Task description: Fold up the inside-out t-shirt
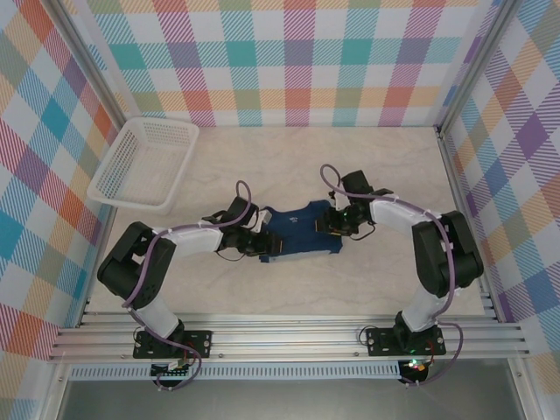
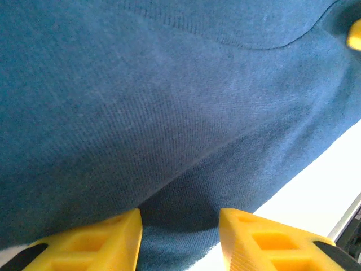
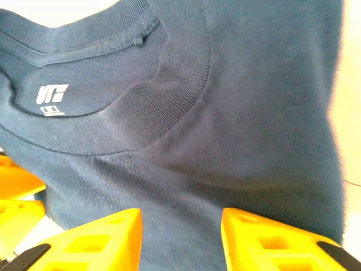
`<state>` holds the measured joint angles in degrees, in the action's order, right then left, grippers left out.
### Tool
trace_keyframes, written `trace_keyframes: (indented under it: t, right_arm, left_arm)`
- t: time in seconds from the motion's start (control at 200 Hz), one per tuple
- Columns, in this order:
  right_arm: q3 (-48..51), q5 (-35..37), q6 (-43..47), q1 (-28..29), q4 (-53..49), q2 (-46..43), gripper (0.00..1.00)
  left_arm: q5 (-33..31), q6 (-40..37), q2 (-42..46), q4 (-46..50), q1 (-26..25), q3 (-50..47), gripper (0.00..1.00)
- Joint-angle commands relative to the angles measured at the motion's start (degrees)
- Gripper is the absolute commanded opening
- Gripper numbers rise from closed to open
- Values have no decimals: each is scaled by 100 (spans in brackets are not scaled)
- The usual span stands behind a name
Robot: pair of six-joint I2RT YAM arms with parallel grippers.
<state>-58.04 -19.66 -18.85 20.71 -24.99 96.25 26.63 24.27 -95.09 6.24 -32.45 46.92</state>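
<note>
Shirt: the shirt [image 1: 302, 229] lies in the middle of the table [image 1: 262, 289], folded fairly flat into a small, wide shape.
Long way: it runs from left to right, from one gripper to the other.
Left gripper: the left gripper [image 1: 265, 245] is at the shirt's left end. Its yellow fingers [image 2: 96, 243] stand a little apart with smooth cloth beneath them, so it isn't clamped on the shirt.
Right gripper: the right gripper [image 1: 337, 220] is at the shirt's right end. Its fingers are part open over the cloth too, so it isn't clamped on the shirt either.
Which arm is nearer: neither, I think. Each one is at its own end, so the next move likely needs both to lift or pull together.
Collar: the ribbed collar [image 3: 163, 96] curves just in front of the right gripper, with a small white print [image 3: 51, 96] inside the neck.
Cloth: dark blue, soft and thin, with fine lines in the weave. It will sag and crease easily.
Basket: a white basket [image 1: 131, 166] with small holes sits well apart, at the far left.
Table: pale, flat and smooth.
</note>
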Motion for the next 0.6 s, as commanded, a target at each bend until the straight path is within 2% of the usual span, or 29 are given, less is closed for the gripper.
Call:
trace_keyframes:
  t: [0.0,0.13,0.21,0.305,0.49,0.595]
  right_arm:
    - [-156,272,207,-232,-412,-393,45]
    - [-129,165,171,-467,-437,-267,53]
    - [-189,-191,73,-457,-255,-27,61]
    - [-257,-528,-68,-324,-37,279,65]
    - [-209,-625,-223,-26,279,788,65]
    - [-140,-695,-312,68,549,971,57]
  left_arm:
    - [-275,-152,182,636,45,-149,45]
    - [-388,-134,481,838,45,55,53]
    - [-495,-101,717,919,78,132,61]
    - [-694,-26,997,1014,173,168,67]
    - [-911,145,1558,1238,669,63,70]
    - [-954,141,1845,1348,914,6,71]
